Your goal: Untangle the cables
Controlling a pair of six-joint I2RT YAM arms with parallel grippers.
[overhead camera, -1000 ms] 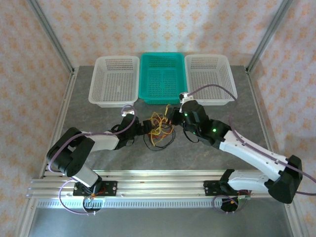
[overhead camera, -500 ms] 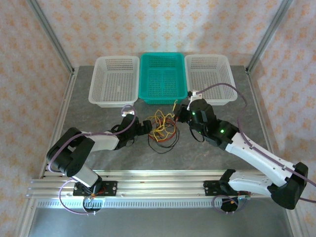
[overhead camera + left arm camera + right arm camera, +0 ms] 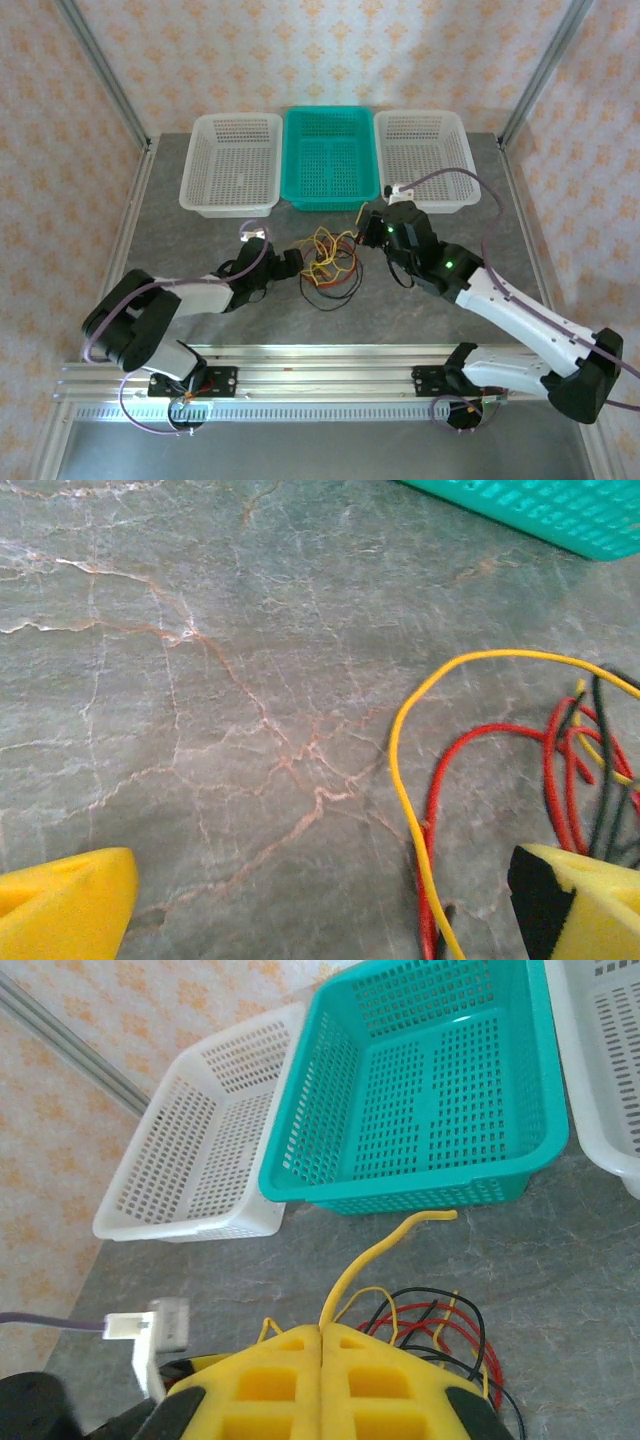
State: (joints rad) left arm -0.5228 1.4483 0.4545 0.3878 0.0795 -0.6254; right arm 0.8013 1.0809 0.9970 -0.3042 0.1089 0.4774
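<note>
Left white basket [image 3: 196,170]: just beside the teal basket's [image 3: 292,170] left wall.

My left gripper [image 3: 296,264]: low over the table [image 3: 200,235], in front of the teal basket, roughly level with its left front corner and well clear of it. Jaws spread wide, gripping nothing. On the left wrist cam the two yellow pads [image 3: 65,910] sit in opposite bottom corners with bare marble across most of the gap. A yellow strand [image 3: 400,760] and red strands [image 3: 440,780] lie on the table just inside the pad on the cable side. A black strand [image 3: 600,800] runs down toward that pad; can't tell if it touches.

Cables [image 3: 330,268]: one loose heap of yellow, red and black loops, flat on the table straight in front of the teal basket, near its front wall but not touching. Tangled together.

My right gripper [image 3: 362,226]: near the teal basket's right front corner, at the heap's far right edge. Pads [image 3: 270,1380] pressed together, pinching a yellow cable [image 3: 365,1260]. Its free end curves up out of the seam toward the basket's front wall. The rest of the heap sits just past the fingertips.

Right white basket [image 3: 466,170]: just beside the teal basket's right wall.
</note>
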